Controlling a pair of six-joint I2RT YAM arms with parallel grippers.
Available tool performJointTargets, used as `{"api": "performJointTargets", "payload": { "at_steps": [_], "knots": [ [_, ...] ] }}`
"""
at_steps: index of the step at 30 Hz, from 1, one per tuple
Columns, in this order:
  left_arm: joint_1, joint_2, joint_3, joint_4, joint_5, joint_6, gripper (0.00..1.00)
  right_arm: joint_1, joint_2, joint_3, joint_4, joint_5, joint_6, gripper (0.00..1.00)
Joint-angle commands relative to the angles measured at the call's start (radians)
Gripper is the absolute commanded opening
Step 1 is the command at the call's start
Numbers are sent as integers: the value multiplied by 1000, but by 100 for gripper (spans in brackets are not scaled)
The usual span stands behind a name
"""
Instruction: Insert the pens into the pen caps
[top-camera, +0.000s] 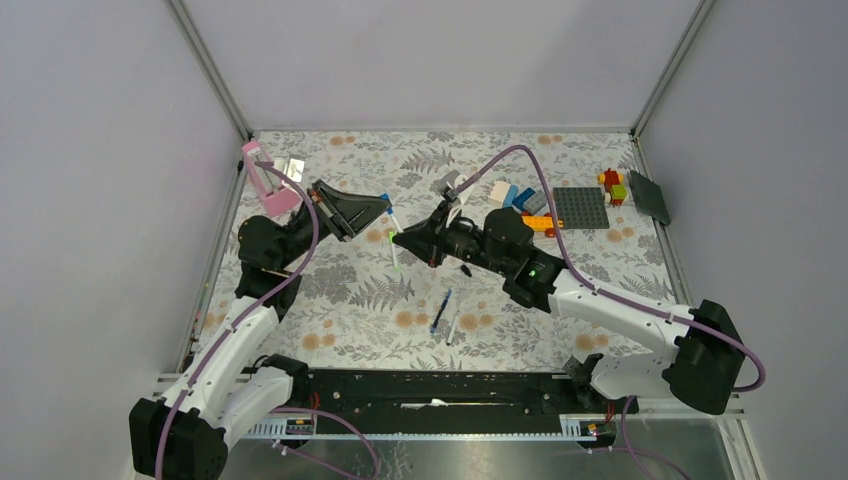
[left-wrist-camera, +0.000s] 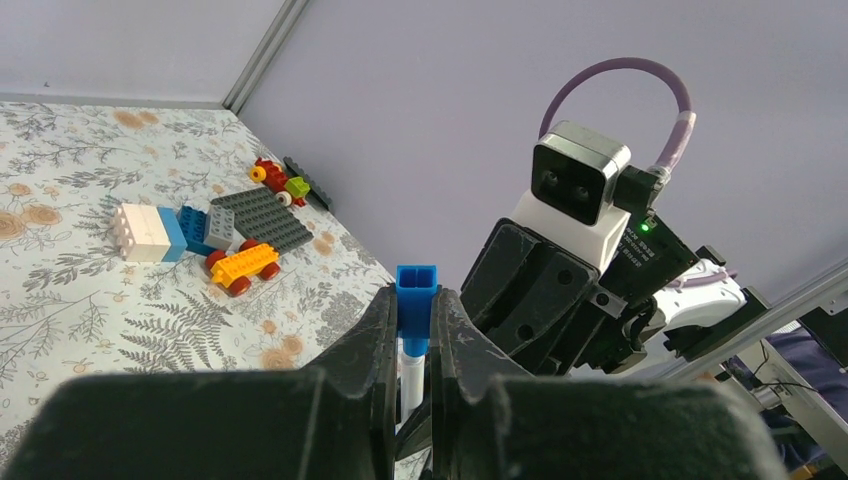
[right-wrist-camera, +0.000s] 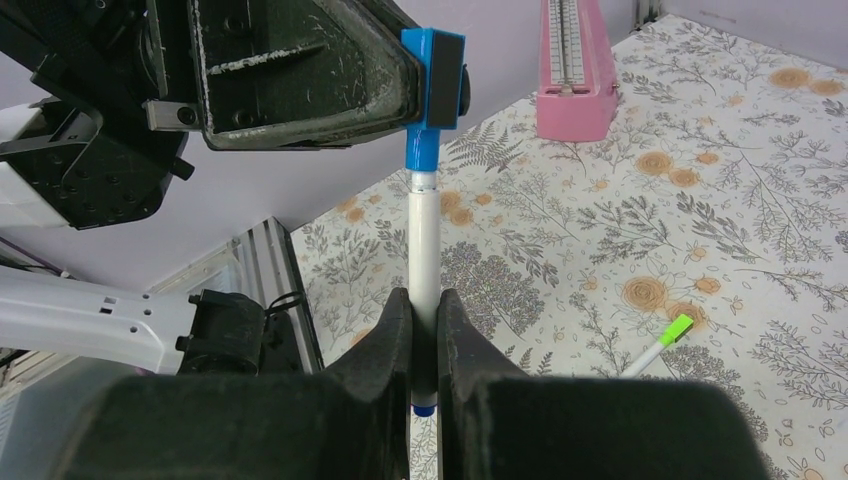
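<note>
Grip of the left gripper (left-wrist-camera: 415, 312): jaws closed tight on the light blue cap (left-wrist-camera: 416, 281), clamped by its flat sides so that its open mouth faces the other arm. The right gripper (right-wrist-camera: 424, 312) has its jaws closed on the white pen (right-wrist-camera: 424, 235), low on the barrel, which leaves the tip end free to enter. Both parts are held in the air above the middle of the table (top-camera: 330, 330). The pen is in line with the cap and its tip end is inside the collar; full seating cannot be confirmed. Judgement: the capping push is in hand. Just below lies a pen with a green cap (top-camera: 393, 247), apparently finished. Nearer, a dark blue pen (top-camera: 440, 312) and a second white pen (top-camera: 453, 328) lie side by side, too small to tell whether capped. Far right, toy bricks (top-camera: 523, 197) sit apart from the work
</note>
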Motion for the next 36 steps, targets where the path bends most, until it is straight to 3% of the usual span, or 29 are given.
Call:
{"api": "performJointTargets", "payload": {
  "at_steps": [1, 16, 27, 36],
  "knots": [
    [4, -5, -13, 60, 11, -2, 0, 10, 8, 55, 57, 36, -21, 0],
    [4, -9, -29, 71, 5, -9, 0, 9, 50, 129, 46, 85, -15, 0],
    [4, -9, -25, 60, 10, -6, 0, 10, 102, 236, -51, 149, -68, 0],
    [4, 14, 16, -35, 16, 37, 0, 9, 158, 322, -132, 202, -130, 0]
  ]
}}
